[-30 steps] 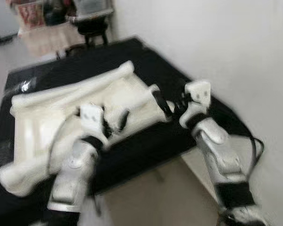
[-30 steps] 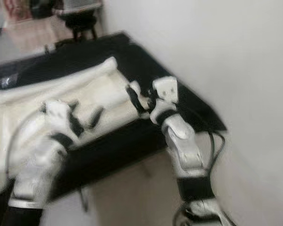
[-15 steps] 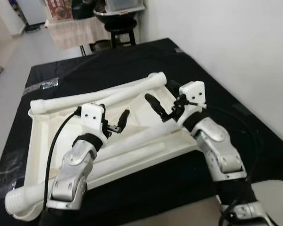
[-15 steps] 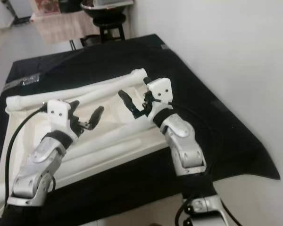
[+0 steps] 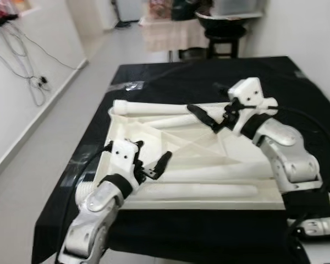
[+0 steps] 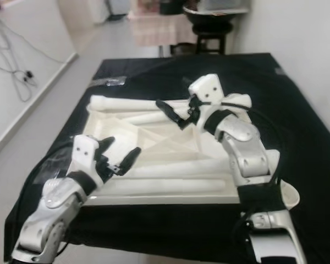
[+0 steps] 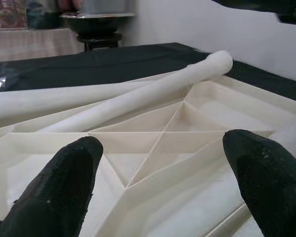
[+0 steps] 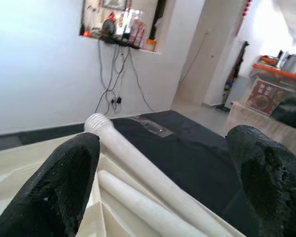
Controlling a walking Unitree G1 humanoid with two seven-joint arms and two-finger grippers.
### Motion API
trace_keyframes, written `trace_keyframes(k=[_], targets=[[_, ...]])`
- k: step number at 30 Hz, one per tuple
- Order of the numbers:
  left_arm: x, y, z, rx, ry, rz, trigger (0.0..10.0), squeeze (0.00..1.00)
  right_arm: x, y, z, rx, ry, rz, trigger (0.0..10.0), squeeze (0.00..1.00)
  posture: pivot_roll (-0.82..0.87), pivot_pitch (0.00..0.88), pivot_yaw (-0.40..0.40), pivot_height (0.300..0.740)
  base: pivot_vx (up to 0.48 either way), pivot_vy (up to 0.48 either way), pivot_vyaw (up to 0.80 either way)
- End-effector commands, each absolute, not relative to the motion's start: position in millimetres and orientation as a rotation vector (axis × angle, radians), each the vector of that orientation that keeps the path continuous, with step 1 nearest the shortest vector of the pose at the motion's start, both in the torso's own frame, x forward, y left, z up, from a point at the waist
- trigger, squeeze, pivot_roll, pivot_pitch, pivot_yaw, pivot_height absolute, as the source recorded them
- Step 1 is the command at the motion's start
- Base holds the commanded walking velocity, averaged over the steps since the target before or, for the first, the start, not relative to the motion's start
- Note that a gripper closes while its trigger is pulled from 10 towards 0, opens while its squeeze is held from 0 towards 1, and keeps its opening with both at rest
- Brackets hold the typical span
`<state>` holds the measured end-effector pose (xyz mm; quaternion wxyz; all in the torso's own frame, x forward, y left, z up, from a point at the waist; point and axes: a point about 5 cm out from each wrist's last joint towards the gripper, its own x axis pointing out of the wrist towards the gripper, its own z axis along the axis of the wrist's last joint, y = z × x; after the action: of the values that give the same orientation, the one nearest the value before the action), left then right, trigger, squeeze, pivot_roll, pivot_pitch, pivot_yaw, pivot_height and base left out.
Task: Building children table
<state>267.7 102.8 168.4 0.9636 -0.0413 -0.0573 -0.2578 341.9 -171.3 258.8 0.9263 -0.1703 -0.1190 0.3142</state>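
Black cloth covered the bench (image 5: 170,82) where your upturned cream plastic tabletop (image 5: 209,165) lay, long cream tube legs (image 5: 154,108) resting on it. Your left gripper (image 5: 152,164) and right gripper (image 5: 206,116) hovered above it, fingers spread, empty.

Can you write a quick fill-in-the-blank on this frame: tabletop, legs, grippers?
1. The white tabletop lies on a ____ cloth.
2. Both the left gripper and the right gripper have their fingers ____.
3. The loose table legs are ____ in colour.
4. Neither gripper is ____ anything.

Missing words: black; open; white; holding
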Motion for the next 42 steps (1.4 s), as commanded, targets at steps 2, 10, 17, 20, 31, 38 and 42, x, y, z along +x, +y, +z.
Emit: trace_keyframes(k=[2, 10, 17, 20, 31, 38, 42], targets=[[270, 106, 169, -0.088, -0.117, -0.504, 10.0, 0.0, 335, -164, 256, -0.422, -0.218, 0.729, 10.0, 0.0, 0.0, 0.071, 0.022, 0.74, 0.0, -0.45, 0.0], [268, 102, 165, -0.107, -0.073, -0.545, 10.0, 0.0, 324, -155, 234, -0.618, -0.043, 0.892, 10.0, 0.0, 0.0, 0.062, 0.024, 0.74, 0.0, -0.341, 0.0], [259, 90, 158, -0.108, -0.037, -0.638, 10.0, 0.0, 321, -159, 233, -0.795, 0.122, 1.007, 10.0, 0.0, 0.0, 0.06, 0.012, 0.74, 0.0, 0.0, 0.0], [258, 93, 156, -0.102, -0.027, -0.626, 10.0, 0.0, 325, -159, 235, -0.858, 0.175, 1.049, 10.0, 0.0, 0.01, 0.063, 0.009, 0.74, 0.0, 0.0, 0.0], [242, 106, 134, -0.045, 0.126, -0.619, 10.0, 0.0, 337, -158, 235, -1.114, 0.345, 1.082, 10.0, 0.0, 0.02, 0.077, 0.001, 0.74, 0.0, 0.0, 0.0], [233, 106, 128, -0.019, 0.171, -0.626, 10.0, 0.0, 348, -166, 232, -1.287, 0.549, 1.031, 10.0, 0.0, 0.03, 0.072, -0.004, 0.74, 0.0, 0.0, 0.0], [234, 105, 130, -0.02, 0.164, -0.622, 10.0, 0.0, 350, -173, 228, -1.334, 0.638, 1.02, 10.0, 0.0, 0.03, 0.071, -0.011, 0.74, 0.0, 0.0, 0.0]])
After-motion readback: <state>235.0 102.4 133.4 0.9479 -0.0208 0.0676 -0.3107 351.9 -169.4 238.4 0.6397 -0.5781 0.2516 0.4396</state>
